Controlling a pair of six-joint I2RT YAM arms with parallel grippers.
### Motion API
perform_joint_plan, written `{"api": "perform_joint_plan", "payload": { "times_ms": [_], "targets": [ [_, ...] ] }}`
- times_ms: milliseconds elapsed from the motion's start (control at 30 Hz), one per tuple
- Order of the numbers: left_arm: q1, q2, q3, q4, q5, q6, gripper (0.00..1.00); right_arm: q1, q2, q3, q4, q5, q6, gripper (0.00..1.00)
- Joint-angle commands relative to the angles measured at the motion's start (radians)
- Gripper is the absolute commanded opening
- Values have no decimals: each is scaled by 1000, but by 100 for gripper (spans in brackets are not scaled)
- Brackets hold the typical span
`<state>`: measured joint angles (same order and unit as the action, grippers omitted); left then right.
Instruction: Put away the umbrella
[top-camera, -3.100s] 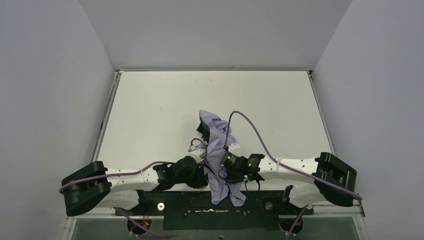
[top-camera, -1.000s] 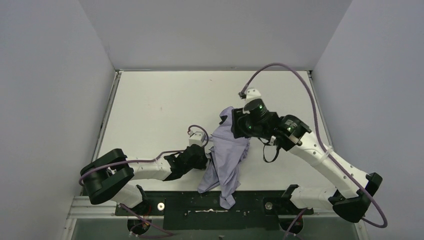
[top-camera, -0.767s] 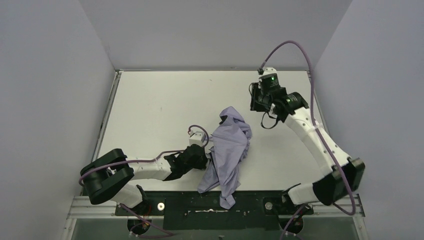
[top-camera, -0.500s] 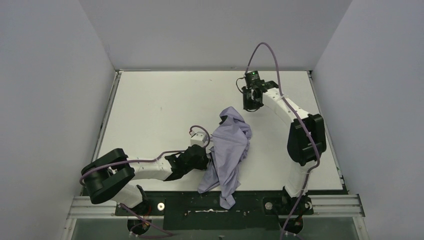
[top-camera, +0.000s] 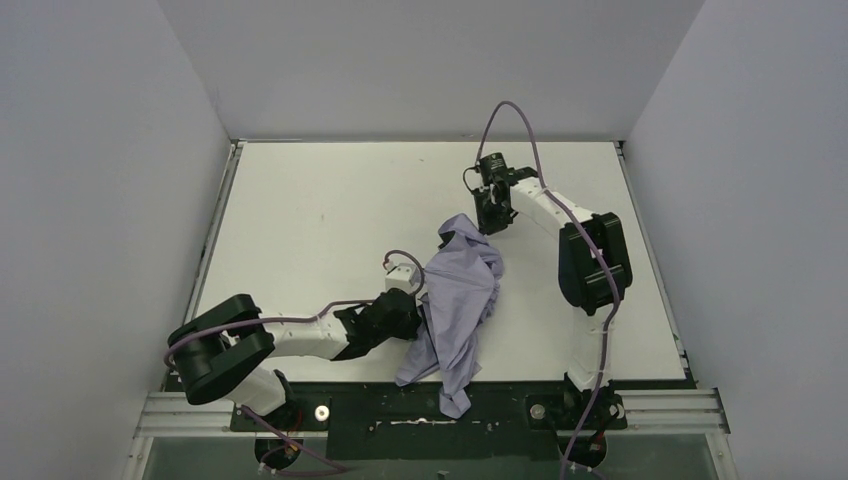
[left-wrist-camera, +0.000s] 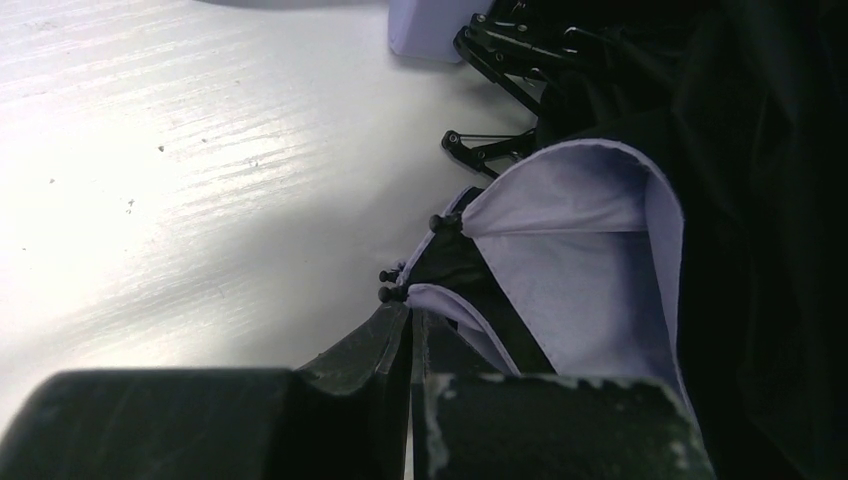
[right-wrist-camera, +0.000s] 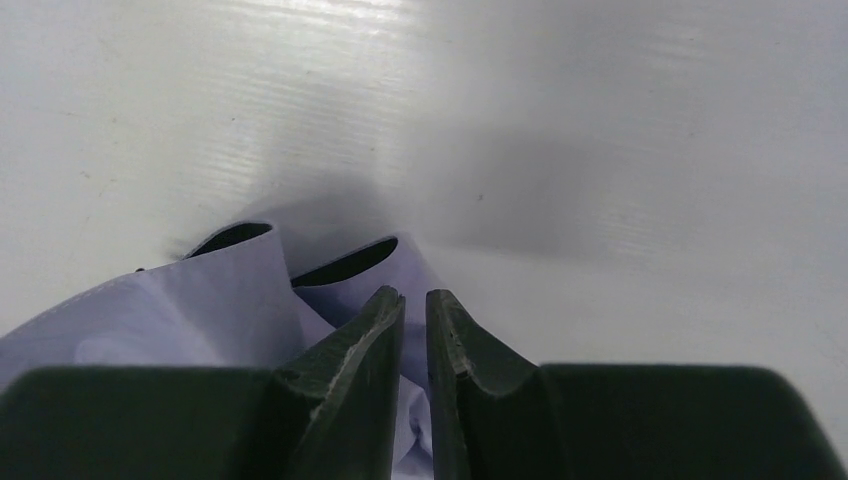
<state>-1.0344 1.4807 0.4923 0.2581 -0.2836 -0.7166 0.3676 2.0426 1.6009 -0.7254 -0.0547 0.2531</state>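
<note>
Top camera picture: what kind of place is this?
Probably a robot lab test cell: a white table boxed in by plain grey walls, two robot arms bolted at its near edge, and a lavender umbrella.

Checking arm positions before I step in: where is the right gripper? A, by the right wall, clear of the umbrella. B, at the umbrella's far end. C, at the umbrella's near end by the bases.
B: the top view puts the right gripper at the far end of the umbrella, and its wrist view shows lavender fabric at its tips.
</note>
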Motion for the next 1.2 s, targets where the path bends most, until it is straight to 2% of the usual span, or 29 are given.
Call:
{"api": "perform_joint_plan", "payload": {
  "times_ms": [0,267,600,767,1167],
  "targets": [
    [-8,35,18,-56,14,18,0,23,-33,-37,1,-98,-22,17],
    [-6,49,30,-84,-14,-1,0,80,-85,-159,2,-180,-20,13],
    [13,118,126,-153,-76,-17,0,189,-142,-295,57,-276,-38,0],
    [32,149,166,-165,-88,-20,0,228,-165,-345,89,-320,-43,0],
    [72,214,219,-172,-76,-30,0,301,-194,-348,67,-329,-38,0]
  ]
}}
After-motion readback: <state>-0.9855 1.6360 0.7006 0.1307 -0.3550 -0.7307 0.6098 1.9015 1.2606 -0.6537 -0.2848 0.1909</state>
